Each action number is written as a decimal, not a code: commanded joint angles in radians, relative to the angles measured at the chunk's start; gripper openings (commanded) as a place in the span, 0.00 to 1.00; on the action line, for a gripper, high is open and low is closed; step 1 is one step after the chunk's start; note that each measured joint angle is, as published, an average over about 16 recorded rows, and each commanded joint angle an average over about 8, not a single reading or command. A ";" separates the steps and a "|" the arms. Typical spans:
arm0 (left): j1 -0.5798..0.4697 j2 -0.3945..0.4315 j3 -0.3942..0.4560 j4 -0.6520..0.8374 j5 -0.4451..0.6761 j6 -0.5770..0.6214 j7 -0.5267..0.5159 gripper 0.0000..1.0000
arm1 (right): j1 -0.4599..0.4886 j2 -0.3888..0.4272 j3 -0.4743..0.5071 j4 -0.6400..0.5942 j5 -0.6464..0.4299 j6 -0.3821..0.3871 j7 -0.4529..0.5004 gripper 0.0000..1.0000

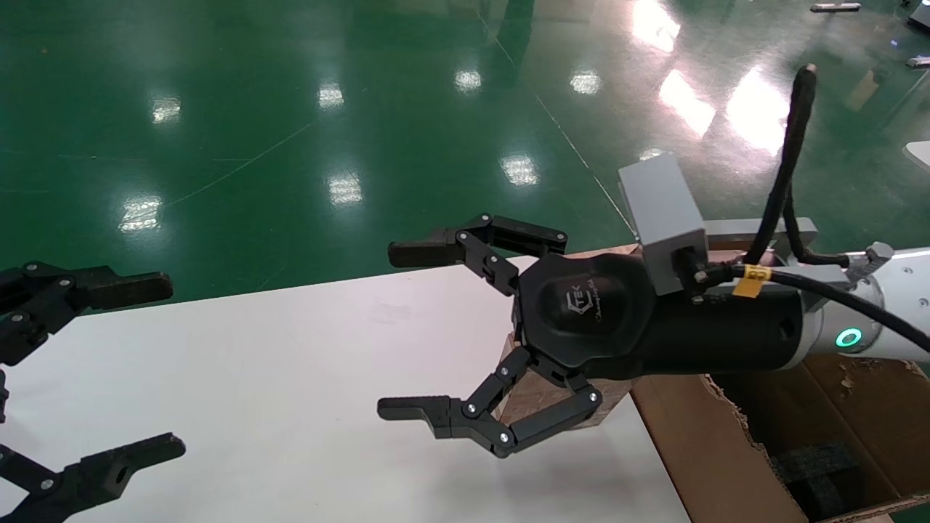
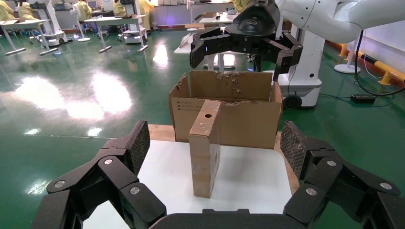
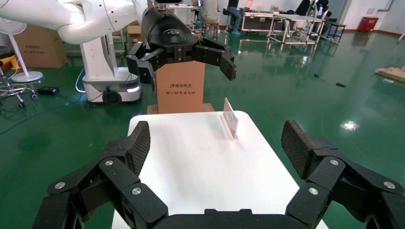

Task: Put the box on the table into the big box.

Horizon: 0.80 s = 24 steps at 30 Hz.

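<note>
Cardboard, brown and wrapped in glossy tape, is showing as the box (image 2: 205, 148) standing upright on its narrow edge on the table (image 2: 248, 181), with its round hole in the narrow top face, seen from the left wrist camera. In the head view the box (image 1: 541, 396) is lying mostly hidden beneath the right gripper (image 1: 403, 330), so only a brown wedge is peeking out between the black linkages, and its hole is not showing there. Just behind the box, the big box (image 2: 229, 117) is sitting off the table's end, its torn flap edges standing up and small print running along one side; in the head view the big box (image 1: 712, 450) is cut off by the frame, with dark foam partly showing inside. The right gripper is hovering above the table's end over the box, its fingers spread wide and gripping nothing; the arm behind it is blocking much of the carton's rim. The left gripper (image 1: 94, 370) is hanging at the opposite end of the table, well apart from the box, its fingers also spread wide and empty, and partly cut off by the frame's edge. From the right wrist camera, a small white card (image 3: 230, 118) is standing on the far part of the table, and another printed carton (image 3: 181, 88) is standing beyond it, partly hidden by the left gripper (image 3: 184, 57). Green glossy floor (image 1: 290, 109) is surrounding everything.
</note>
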 commanded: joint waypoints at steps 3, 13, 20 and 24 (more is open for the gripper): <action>0.000 0.000 0.000 0.000 0.000 0.000 0.000 1.00 | 0.000 0.000 0.000 0.000 0.000 0.000 0.000 1.00; 0.000 0.000 0.000 0.000 0.000 0.000 0.000 1.00 | 0.000 0.000 0.000 0.000 -0.001 0.000 0.001 1.00; 0.000 0.000 0.000 0.000 0.000 0.000 0.000 1.00 | 0.005 0.019 -0.010 -0.002 -0.042 -0.002 -0.003 1.00; 0.000 0.000 0.000 0.000 0.000 0.000 0.000 0.69 | 0.019 0.043 -0.019 -0.023 -0.091 -0.007 -0.017 1.00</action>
